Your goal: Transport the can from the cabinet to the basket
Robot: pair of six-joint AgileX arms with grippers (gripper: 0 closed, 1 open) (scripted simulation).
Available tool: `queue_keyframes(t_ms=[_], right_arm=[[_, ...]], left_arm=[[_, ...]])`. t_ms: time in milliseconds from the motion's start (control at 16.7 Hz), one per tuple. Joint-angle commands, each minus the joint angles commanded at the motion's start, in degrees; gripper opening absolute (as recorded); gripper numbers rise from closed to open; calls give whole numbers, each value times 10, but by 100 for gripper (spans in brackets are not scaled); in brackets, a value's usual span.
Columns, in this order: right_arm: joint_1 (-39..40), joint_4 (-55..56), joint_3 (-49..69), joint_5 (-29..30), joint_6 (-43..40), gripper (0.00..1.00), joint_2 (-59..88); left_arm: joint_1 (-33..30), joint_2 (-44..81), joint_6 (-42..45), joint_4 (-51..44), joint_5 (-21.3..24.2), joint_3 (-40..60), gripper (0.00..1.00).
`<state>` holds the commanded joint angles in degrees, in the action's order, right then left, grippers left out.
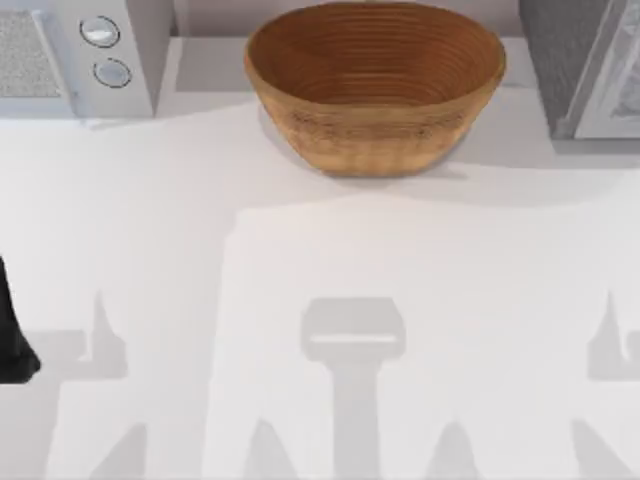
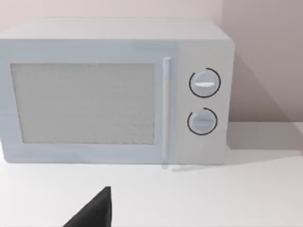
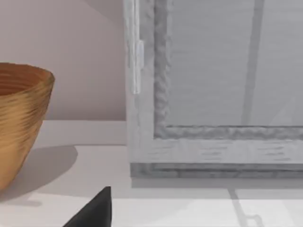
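Observation:
The basket (image 1: 375, 90) is a large oval brown wicker bowl at the back middle of the table, and its side also appears in the right wrist view (image 3: 19, 123). The can is out of view. The cabinet (image 1: 585, 70) stands at the back right; its framed glass door (image 3: 213, 85) looks closed, and I cannot make out anything behind it. My left arm (image 1: 15, 335) is parked at the table's left edge, and a dark tip of my left gripper (image 2: 94, 213) points at the white box. A dark tip of my right gripper (image 3: 94, 210) faces the cabinet from a distance.
A white box with two round knobs (image 1: 100, 50) stands at the back left, its door (image 2: 85, 104) closed. Shadows of the arms lie across the white table (image 1: 350, 350) in front. There is open room between the basket and both appliances.

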<state>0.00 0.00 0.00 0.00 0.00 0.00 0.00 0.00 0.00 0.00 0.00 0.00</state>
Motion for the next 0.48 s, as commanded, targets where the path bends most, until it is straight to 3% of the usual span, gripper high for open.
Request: queue_keyframes(t_ms=[240, 480], right_arm=[[2, -7, 19, 4, 0, 100, 19], [14, -40, 129, 21, 1, 100, 119]], left_arm=[[0, 0, 0, 0, 0, 0, 100], [0, 0, 0, 0, 0, 0, 100]])
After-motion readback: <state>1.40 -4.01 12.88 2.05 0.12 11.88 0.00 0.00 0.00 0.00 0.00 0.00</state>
